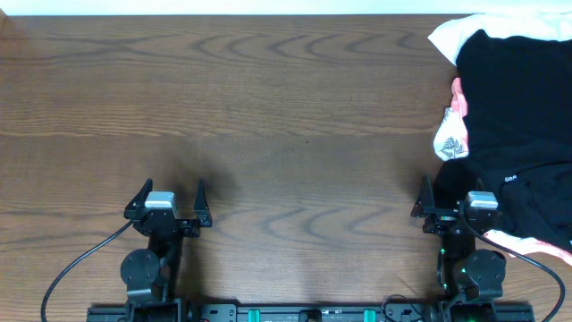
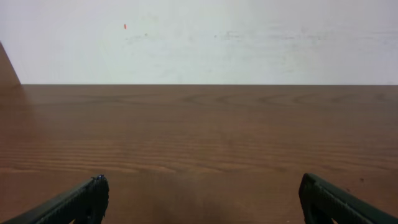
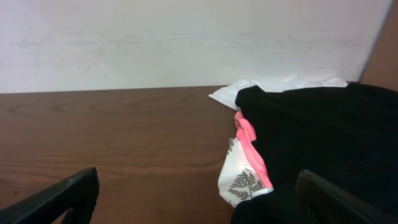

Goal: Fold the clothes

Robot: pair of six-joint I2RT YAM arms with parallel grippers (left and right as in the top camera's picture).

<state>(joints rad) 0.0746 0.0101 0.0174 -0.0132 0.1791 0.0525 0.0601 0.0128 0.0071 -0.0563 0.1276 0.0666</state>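
Overhead, my left hand [image 1: 172,191] and right hand [image 1: 454,193] sit near the front edge of the bench [image 1: 286,116], both wide and empty. Just beyond the right one, the black clothes [image 1: 518,107] lie heaped over a white garment [image 1: 451,38] and a pink garment [image 1: 458,100].

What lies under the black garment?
Past the black garment, white cloth shows at the far edge, pink cloth and leaf-print cloth at the left. How far they run underneath is hidden.

Table [image 1: 268,116]: bare wood, left and centre, free for passage. Right edge: black garment [image 1: 518,107] heaped over white garment [image 1: 445,38] and pink garment [image 1: 458,100], obstructing that side.
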